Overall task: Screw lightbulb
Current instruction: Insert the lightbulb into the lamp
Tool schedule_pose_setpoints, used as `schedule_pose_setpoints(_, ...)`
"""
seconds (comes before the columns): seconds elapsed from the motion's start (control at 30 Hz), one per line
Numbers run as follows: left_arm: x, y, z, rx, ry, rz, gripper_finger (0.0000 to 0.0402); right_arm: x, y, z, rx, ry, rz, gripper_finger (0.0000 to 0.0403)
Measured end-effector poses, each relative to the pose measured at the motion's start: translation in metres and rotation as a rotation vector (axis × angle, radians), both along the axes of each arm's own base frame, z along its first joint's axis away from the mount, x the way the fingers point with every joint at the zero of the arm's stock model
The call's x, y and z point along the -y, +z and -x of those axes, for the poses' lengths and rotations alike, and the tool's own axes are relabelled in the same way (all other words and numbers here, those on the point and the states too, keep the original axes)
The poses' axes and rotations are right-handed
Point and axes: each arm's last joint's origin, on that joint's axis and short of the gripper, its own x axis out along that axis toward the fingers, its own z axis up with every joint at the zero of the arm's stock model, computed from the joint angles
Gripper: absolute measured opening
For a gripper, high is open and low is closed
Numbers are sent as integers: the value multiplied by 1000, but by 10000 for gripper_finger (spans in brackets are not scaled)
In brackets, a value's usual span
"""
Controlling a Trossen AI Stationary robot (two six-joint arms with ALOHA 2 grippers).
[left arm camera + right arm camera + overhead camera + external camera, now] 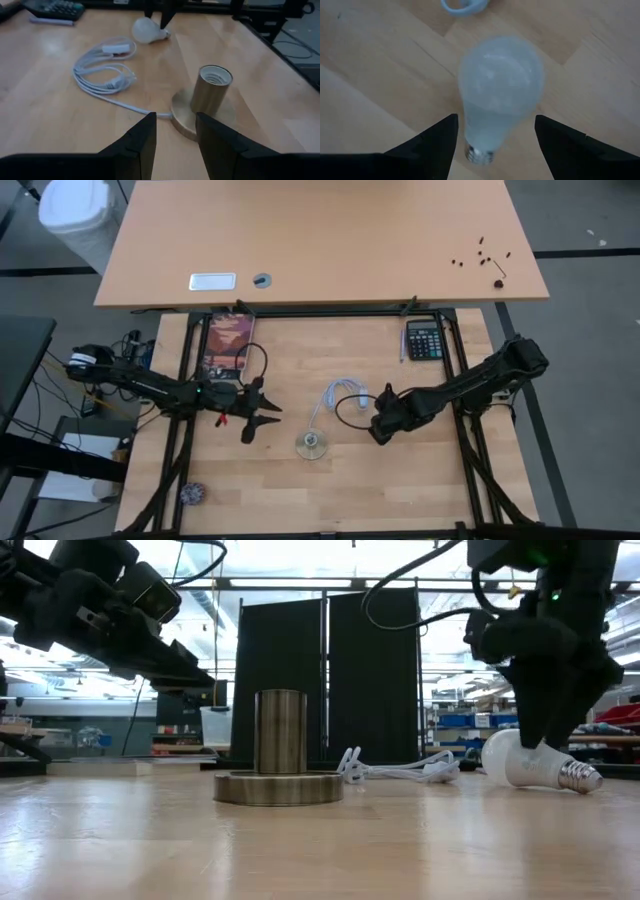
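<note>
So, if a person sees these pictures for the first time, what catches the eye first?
Probably the white lightbulb, lying on its side on the table with the right gripper open just above it, one finger on each side. Next comes the brass socket, standing upright near the table's middle with its white cord coiled behind it. The left gripper waits open, pointed at the socket.

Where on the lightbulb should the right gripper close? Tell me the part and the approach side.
Grip the round glass body of the lightbulb, coming straight down from above. It lies on its side on the table, screw base free, and the open right gripper already straddles it, fingers on either side.
</note>
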Motion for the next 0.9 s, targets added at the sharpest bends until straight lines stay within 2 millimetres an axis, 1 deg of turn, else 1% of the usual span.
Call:
schedule_pose_setpoints(0.23,0,-5,2,-60,-16,-3,143,2,-22,-12,-28,-12,54,268)
schedule_pose_setpoints(0.43,1,-7,3,-74,-29,-1,143,10,-34,-21,-32,8,93,258)
schedule_pose_setpoints(0.67,5,-9,5,-106,-67,6,143,13,-34,-23,-31,50,123,241)
schedule_pose_setpoints(0.9,8,-9,5,-105,-89,6,142,13,-34,-23,-41,92,130,206)
